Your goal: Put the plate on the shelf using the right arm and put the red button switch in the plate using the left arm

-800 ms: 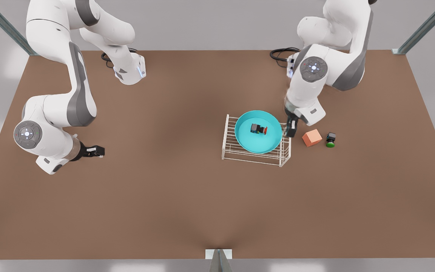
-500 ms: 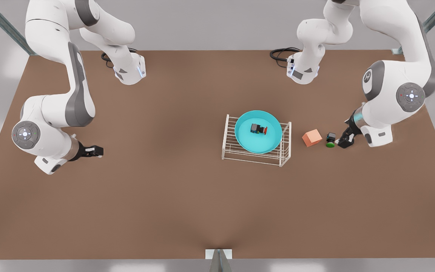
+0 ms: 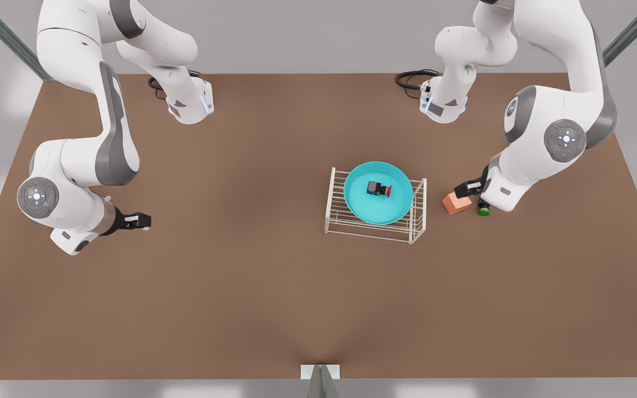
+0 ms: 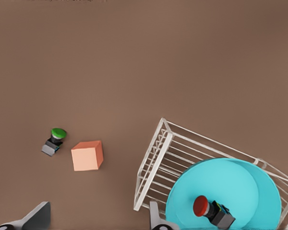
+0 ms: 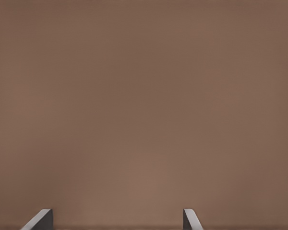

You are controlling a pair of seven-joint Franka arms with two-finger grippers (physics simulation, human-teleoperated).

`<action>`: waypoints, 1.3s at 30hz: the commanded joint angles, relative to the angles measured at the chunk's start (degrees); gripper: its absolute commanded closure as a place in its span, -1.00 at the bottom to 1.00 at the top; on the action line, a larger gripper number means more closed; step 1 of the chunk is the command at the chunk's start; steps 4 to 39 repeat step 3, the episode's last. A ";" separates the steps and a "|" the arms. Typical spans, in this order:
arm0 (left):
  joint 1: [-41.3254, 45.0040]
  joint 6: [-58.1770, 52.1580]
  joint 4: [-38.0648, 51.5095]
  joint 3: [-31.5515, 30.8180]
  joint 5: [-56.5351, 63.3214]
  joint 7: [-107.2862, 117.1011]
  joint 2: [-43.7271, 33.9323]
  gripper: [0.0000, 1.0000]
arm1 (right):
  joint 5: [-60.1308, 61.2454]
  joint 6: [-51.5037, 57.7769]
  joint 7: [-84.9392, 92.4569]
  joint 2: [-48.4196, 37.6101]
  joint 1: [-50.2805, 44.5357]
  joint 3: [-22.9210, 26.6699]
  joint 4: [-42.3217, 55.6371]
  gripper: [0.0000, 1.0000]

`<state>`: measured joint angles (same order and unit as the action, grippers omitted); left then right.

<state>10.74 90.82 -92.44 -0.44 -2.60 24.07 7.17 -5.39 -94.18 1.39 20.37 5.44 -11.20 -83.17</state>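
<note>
Front view, with clock directions read on that view. We see the plate (image 3: 401,207) lying flat on the bars of the rack (image 3: 340,221), covering the 12-to-3 o'clock part of the rack top. Its rim reaches the rack's 12 o'clock edge, and bare bars show at 7 to 9 o'clock. The red button switch (image 3: 378,189) lies on its side inside the plate, near the centre, with its cap toward 3 o'clock.

At 3 o'clock of the rack we find an orange block (image 3: 455,203), and at 3 o'clock of that a green button switch (image 3: 483,211), the two near each other but apart. The left gripper (image 3: 466,189) hangs above the block's 1 o'clock corner, and the arm's wrist hides part of the green switch. In the left wrist view its fingers (image 4: 38,218) stand spread wide and hold nothing, above the table.

The right gripper (image 3: 139,221) waits well apart, at 9 o'clock of the rack and near the table's 9 o'clock edge. In the right wrist view its fingers (image 5: 40,218) are parted and empty over bare brown table (image 3: 274,287). We see wide open tabletop between this gripper and the rack, and from the rack to the 6 o'clock edge.
</note>
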 commanded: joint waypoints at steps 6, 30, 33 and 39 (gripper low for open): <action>-0.11 -0.12 0.06 0.00 -0.04 -27.85 -0.05 -1.00 | 0.03 0.04 0.19 -0.07 0.01 -0.05 0.02 -1.00; -0.11 -0.12 0.06 0.00 -0.04 -27.85 -0.05 -1.00 | 0.03 0.04 0.19 -0.07 0.01 -0.05 0.02 -1.00; -0.11 -0.12 0.06 0.00 -0.04 -27.85 -0.05 -1.00 | 0.03 0.04 0.19 -0.07 0.01 -0.05 0.02 -1.00; -0.11 -0.12 0.06 0.00 -0.04 -27.85 -0.05 -1.00 | 0.03 0.04 0.19 -0.07 0.01 -0.05 0.02 -1.00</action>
